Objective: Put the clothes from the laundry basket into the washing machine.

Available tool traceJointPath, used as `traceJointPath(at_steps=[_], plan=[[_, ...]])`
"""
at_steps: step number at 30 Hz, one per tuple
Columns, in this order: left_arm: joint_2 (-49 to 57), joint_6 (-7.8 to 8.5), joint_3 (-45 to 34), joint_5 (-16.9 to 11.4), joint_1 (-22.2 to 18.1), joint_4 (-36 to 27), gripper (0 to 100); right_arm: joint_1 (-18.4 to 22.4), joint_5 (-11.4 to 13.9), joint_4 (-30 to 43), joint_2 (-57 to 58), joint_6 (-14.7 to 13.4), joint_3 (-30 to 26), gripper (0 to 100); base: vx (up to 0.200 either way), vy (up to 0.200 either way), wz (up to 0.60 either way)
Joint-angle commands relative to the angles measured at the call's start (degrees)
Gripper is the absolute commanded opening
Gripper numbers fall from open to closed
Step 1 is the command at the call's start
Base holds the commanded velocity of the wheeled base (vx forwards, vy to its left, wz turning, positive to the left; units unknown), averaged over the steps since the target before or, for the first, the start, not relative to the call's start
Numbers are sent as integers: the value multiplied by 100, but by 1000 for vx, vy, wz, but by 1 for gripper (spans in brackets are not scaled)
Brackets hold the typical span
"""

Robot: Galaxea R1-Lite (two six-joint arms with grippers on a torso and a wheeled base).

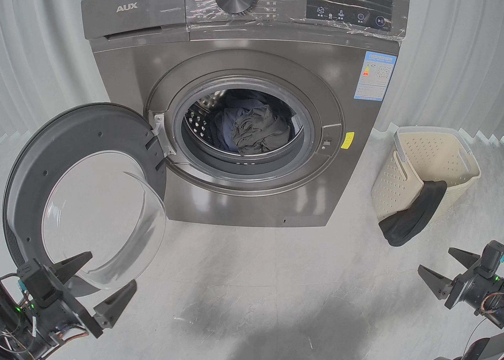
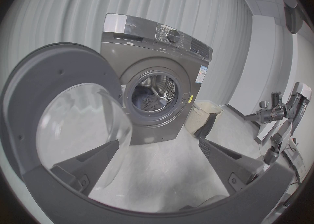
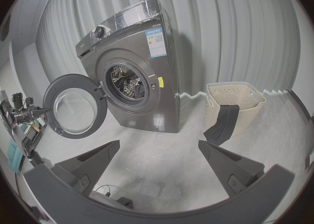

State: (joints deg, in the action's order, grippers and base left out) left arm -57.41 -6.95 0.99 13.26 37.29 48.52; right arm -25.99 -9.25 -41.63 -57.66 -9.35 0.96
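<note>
Hovering well above the floor, both arms carry nothing. Left gripper [image 1: 111, 270] is spread wide with nothing between its fingers, just in front of the lower rim of the open door [image 1: 79, 130]. Right gripper [image 1: 436, 261] is likewise spread and empty, near the laundry basket [image 1: 391, 177], a stance fit for taking cloth.

The door is swung fully out to the left on its hinge, which leaves the drum mouth of the washing machine [image 1: 136, 72] free for loading. Inside the drum lies a bundle of clothes [image 1: 257, 130], grey on top and blue beneath, heaped close to the opening.

The basket stands just beside the machine's right front corner. One dark garment [image 1: 415, 216] hangs over its near rim, part inside, its tail reaching the floor. The basket's bottom is partly hidden; what shows of the inside looks bare.

Judgement: the task is nearly done, and this garment is likely the last. The right arm is the closer one. The draped fold at the rim offers an easy pinch, but the trailing tail could drag or snag on lifting.
</note>
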Motion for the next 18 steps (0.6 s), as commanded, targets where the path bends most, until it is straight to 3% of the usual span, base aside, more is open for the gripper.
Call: traceJointPath(at_steps=[1, 7, 11, 17, 18], plan=[[2559, -52, -99, -8, -565, -1881, 100, 507, -59, 894, 1618, 39, -88, 100, 0, 0, 0], [3710, -105, -99, -184, -1084, -2822, 100, 885, -24, 1500, 2497, 179, -88, 100, 0, 0, 0], [4159, -105, -99, -430, -1497, -3182, 100, 1122, -15, 1957, 3200, 214, -88, 100, 0, -200, 0], [4668, 53, -99, -773, -2068, -3586, 100, 1325, 125, 2607, 4149, 302, -88, 100, 0, -167, 0], [4923, 132, -99, -975, -2235, -3824, 100, 1386, 213, 2748, 4334, 302, -88, 100, 0, 0, 0]])
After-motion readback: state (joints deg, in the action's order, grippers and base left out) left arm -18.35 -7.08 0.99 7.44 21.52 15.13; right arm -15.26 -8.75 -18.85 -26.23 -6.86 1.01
